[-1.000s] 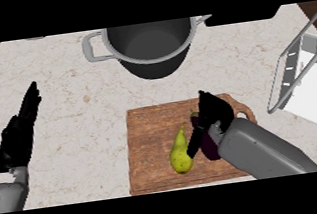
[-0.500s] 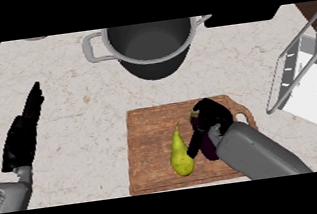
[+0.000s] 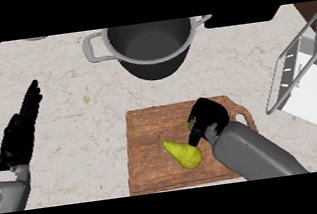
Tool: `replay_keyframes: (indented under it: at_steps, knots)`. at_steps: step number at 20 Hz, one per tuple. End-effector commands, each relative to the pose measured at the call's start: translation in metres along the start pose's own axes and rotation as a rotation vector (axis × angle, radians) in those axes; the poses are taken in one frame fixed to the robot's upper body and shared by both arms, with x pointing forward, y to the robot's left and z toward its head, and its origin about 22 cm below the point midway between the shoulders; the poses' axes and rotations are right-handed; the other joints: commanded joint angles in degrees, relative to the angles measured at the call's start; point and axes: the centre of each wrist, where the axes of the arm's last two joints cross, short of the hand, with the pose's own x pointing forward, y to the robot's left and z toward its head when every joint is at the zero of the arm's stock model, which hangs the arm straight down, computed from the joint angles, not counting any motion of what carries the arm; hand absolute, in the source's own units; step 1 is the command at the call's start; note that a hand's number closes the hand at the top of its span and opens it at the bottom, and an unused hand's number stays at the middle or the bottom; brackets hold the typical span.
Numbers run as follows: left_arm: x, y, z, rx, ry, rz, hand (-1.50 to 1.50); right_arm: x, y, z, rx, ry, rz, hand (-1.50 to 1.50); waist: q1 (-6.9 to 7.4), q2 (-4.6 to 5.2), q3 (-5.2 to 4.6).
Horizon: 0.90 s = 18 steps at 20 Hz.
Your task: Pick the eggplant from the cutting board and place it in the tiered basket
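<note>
Right hand (image 3: 209, 117) sits over the middle-right of the cutting board (image 3: 151, 173), its grey forearm coming in from the lower edge of the view and covering the board's lower right corner. The fingers are curled downward and closed over something on the board; the eggplant is not visible as a purple body at all, hidden under the hand. Only a small green bit (image 3: 190, 123) shows at the left edge of the fingers, possibly the stem end, so I cannot tell for certain what the hand has hold of. A yellow-green pear (image 3: 185, 154) lies on the board just left of the right wrist, narrow end pointing up and left, touching or nearly touching the hand. The board is brown wood with a handle loop (image 3: 242, 116) on its right side, and it lies on the pale speckled counter (image 3: 81, 119). A large grey pot (image 3: 150, 44) with two side handles stands beyond the board, well apart from it, near the far edge of the counter. The wire tiered basket (image 3: 298, 68) shows at the right edge of the view, tilted in perspective, well apart from the hand. Left hand (image 3: 20, 135) rests at the left of the view, open, fingers straight and pointing up, holding nothing, well apart from the board.
</note>
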Motion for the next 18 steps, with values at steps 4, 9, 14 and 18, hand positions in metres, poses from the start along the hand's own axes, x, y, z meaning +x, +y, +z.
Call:
replay_keyframes:
  at_steps: [4,9,14,18]
  knots:
    - [-0.002,-0.003,-0.001,0.006,0.029,-0.003,0.0,0.016,-0.009,0.032,-0.011,0.089,-0.142,1.5,-0.44,0.58,0.62]
    - [-0.001,-0.007,0.0,0.005,0.005,-0.019,0.0,0.045,-0.037,0.034,-0.285,-0.027,-0.271,1.5,0.07,0.73,0.61]
    - [-0.003,-0.001,0.008,-0.014,0.008,-0.01,0.0,0.052,-0.054,0.038,-0.565,-0.121,-0.473,1.5,0.07,0.26,0.62]
    - [0.004,0.008,0.004,0.001,0.027,-0.004,0.0,0.054,-0.104,0.048,-0.853,-0.167,-0.506,1.5,-0.17,0.07,0.61]
